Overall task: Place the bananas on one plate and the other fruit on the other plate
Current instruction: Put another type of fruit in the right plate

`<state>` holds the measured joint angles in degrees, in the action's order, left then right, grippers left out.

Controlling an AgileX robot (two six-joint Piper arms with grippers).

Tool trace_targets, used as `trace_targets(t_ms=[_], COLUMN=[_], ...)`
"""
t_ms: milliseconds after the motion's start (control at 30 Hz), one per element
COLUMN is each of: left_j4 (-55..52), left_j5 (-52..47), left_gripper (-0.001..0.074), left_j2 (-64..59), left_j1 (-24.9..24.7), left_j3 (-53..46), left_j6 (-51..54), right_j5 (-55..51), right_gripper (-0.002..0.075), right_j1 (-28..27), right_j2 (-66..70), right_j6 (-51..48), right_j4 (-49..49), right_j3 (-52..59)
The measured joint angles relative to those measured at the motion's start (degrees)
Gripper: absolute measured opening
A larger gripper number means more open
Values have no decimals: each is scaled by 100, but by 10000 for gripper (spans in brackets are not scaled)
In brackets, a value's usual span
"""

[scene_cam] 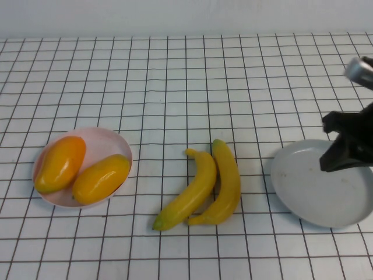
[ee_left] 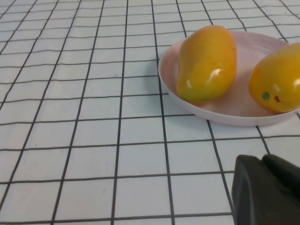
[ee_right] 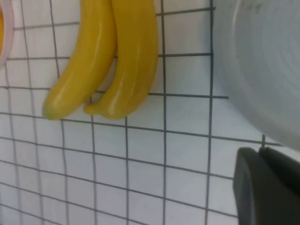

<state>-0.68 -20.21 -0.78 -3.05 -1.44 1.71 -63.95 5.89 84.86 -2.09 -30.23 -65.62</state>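
Two yellow bananas lie side by side mid-table, the slimmer one (scene_cam: 195, 192) left of the thicker one (scene_cam: 227, 184); the right wrist view also shows the slimmer (ee_right: 89, 61) and the thicker (ee_right: 133, 61). The grey-blue plate (scene_cam: 315, 192) at the right is empty. My right gripper (scene_cam: 335, 157) hangs over its far right part, shut and empty, as the right wrist view (ee_right: 260, 150) shows. The pink plate (scene_cam: 111, 140) at the left holds a redder mango-like fruit (scene_cam: 60, 164) and a yellower one (scene_cam: 101, 178). My left gripper (ee_left: 261, 158) is shut and empty, short of the pink plate (ee_left: 234, 115).
The table is a white cloth with a black grid. A pale wall runs along its far edge. The left arm is outside the high view.
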Motion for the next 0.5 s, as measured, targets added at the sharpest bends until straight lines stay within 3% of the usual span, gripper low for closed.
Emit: trace_targets(t_ms=[233,333,500], left_j4=[0,0,0], left_j5=[0,0,0], left_gripper=[-2,-2,-2], left_j2=[0,0,0], left_j1=[0,0,0], left_j3=[0,0,0], left_j6=[0,0,0], right_j5=[-145,-133,160], right_gripper=[-15,-15,-15], right_j1=[2112,2506,2631], right_j2=[676,844,1099], right_j6=[1611,1865,1928], right_j4=[2807,3023,3080], right_j3=[-1392,-1706,-1760])
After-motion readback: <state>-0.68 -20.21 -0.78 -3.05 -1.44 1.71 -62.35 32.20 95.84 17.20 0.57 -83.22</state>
